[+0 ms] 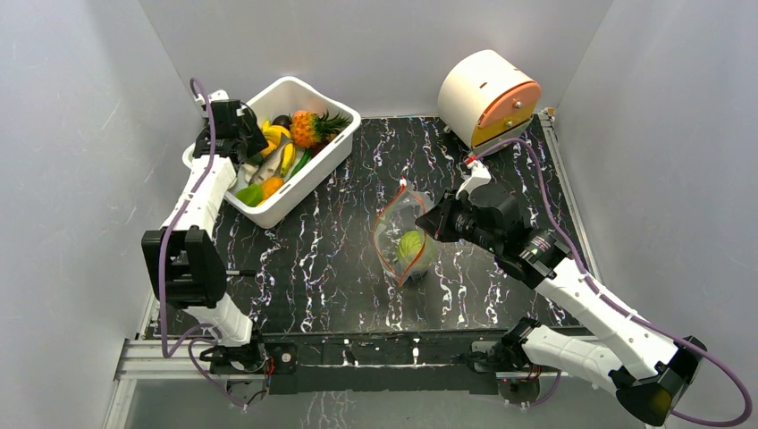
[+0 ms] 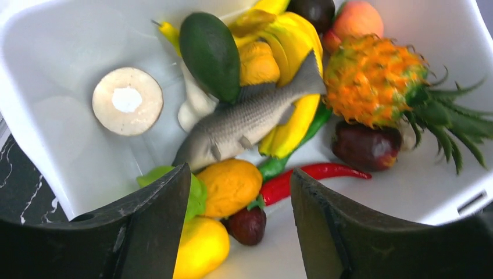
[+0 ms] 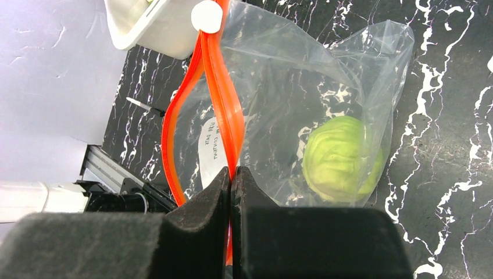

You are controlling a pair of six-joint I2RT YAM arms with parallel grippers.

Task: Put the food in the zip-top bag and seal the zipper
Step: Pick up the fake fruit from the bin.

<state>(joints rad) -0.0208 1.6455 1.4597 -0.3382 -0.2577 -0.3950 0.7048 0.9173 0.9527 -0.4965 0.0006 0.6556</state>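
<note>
The zip-top bag (image 1: 402,234) lies mid-table, its mouth gaping, with a light-green round vegetable (image 3: 340,158) inside. My right gripper (image 3: 231,170) is shut on the red zipper (image 3: 224,99) strip at the bag's right edge, holding that edge up. The rest of the food sits in the white tub (image 1: 315,173): a pineapple (image 2: 372,81), bananas (image 2: 293,40), a grey fish (image 2: 244,122), an avocado (image 2: 210,52), an orange fruit (image 2: 231,185) and a red chilli (image 2: 314,174). My left gripper (image 2: 239,171) hangs open over the tub, above the orange fruit and a dark red berry (image 2: 249,225), holding nothing.
A white drum with an orange face (image 1: 487,96) stands at the back right. A round beige disc (image 2: 127,100) lies in the tub's corner. The zipper's white slider (image 3: 207,16) sits at the strip's far end. Grey walls close in left, right and behind.
</note>
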